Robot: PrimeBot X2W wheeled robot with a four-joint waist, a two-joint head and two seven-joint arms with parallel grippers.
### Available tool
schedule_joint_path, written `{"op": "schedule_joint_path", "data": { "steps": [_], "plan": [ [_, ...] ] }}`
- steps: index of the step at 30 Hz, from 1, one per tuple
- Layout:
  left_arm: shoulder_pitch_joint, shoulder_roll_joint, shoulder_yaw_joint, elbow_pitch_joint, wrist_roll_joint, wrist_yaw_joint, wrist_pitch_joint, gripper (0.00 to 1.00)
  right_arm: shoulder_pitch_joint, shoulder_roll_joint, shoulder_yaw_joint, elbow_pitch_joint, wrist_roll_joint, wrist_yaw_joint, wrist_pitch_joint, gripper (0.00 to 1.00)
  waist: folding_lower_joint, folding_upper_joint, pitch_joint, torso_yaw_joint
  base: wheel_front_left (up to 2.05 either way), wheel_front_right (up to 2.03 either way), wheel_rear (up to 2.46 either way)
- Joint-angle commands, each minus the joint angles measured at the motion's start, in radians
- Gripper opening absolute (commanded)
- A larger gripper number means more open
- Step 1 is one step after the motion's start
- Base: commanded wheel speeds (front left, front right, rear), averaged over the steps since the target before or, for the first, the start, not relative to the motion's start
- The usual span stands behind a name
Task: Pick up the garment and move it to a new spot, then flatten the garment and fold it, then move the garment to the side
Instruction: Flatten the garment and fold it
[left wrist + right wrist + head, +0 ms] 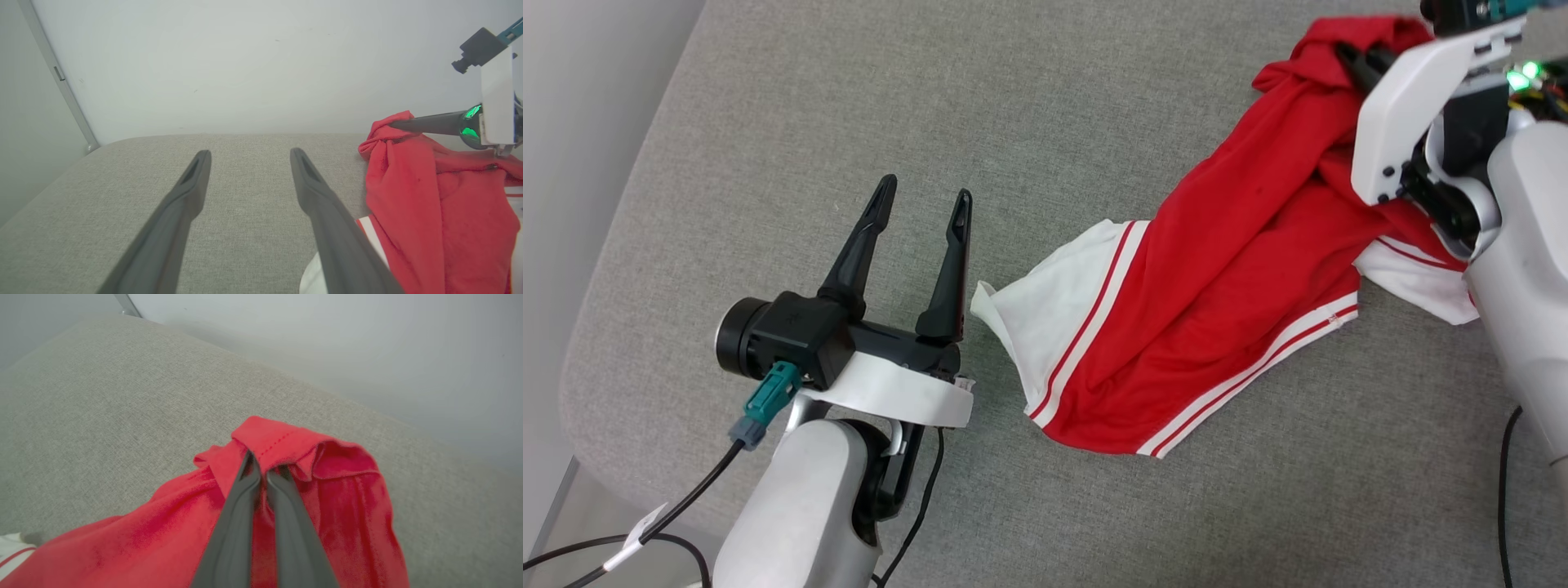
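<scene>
Garment (1225,302): I see it bunched on the grey surface (849,98), far end lifted.
Right gripper (264,464): clamped on that red end.
Left gripper (928,189): spread wide, empty, beside the white sleeve (1045,318).

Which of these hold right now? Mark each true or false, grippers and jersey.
1. The right gripper is shut on a red fold of the garment. True.
2. The left gripper holds the white sleeve. False: it is open with nothing between its fingers, and the sleeve lies beside it.
3. The garment is flattened and folded. False: it is crumpled, bunched up at the end pinched by the right gripper.
4. The white sleeve end rests on the grey surface. True.
</scene>
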Motion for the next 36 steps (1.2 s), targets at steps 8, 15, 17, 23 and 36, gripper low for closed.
{"op": "schedule_joint_path", "data": {
  "steps": [8, 15, 17, 23, 36],
  "plan": [
    [0.028, -0.022, 0.053, 0.04, 0.047, -0.039, -0.002, 1.0, 0.028, -0.01, 0.09, 0.068, 0.096, -0.001, -0.117, 1.0, -0.0003, 0.0, -0.07, -0.034, 0.0, 0.0, 0.0],
    [0.095, -0.008, 0.088, 0.061, 0.068, -0.036, -0.002, 1.0, 0.111, -0.042, 0.149, -0.027, 0.175, -0.001, -0.241, 1.0, -0.0003, 0.0, -0.186, -0.098, 0.0, 0.0, 0.0],
    [0.116, -0.001, 0.097, 0.063, 0.071, -0.031, -0.003, 1.0, 0.152, -0.058, 0.137, -0.061, 0.198, -0.001, -0.265, 1.0, -0.0003, 0.0, -0.212, -0.116, 0.0, 0.0, 0.0],
    [0.167, 0.018, 0.116, 0.06, 0.065, -0.016, -0.002, 1.0, 0.304, -0.11, 0.063, -0.14, 0.22, -0.001, -0.23, 1.0, -0.0003, 0.0, -0.27, -0.167, 0.0, 0.0, 0.0],
    [0.172, 0.026, 0.104, 0.025, 0.054, -0.011, 0.021, 1.0, 0.473, -0.136, -0.087, -0.272, 0.175, -0.001, 0.163, 1.0, -0.0003, 0.0, -0.259, -0.182, 0.0, 0.0, 0.0]
  ]
}}
